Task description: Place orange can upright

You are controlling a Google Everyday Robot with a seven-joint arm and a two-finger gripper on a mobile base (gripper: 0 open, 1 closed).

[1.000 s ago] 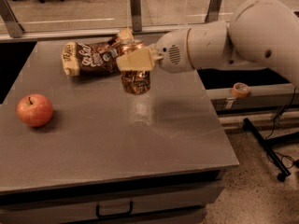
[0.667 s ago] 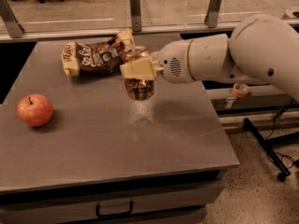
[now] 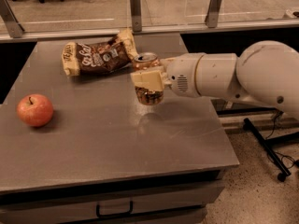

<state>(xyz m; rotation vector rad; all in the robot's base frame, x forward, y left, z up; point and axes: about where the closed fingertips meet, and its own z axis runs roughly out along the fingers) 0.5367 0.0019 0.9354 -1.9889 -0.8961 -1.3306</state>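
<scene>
- The cream pincer point(image 3: 147, 80) pinches the small orange-copper metal can point(image 3: 150, 97), upright over the grey desk point(image 3: 117, 143). One finger hides the can's middle.
- The can does not touch the desk.
- A crumpled brown snack bag point(image 3: 96, 57) lies just behind.

A red apple point(image 3: 35, 109) sits left on the grey surface point(image 3: 117, 153). A crumpled brown snack bag point(image 3: 96, 57) lies far back, just left of the pincer point(image 3: 149, 85) above mid-surface.

One orange can point(image 3: 149, 97) is counted, gripped by the one tool point(image 3: 147, 80) above the middle of the single bench point(image 3: 117, 148). One snack bag point(image 3: 98, 57) is counted at the far side and one apple point(image 3: 35, 110) at the left.
</scene>
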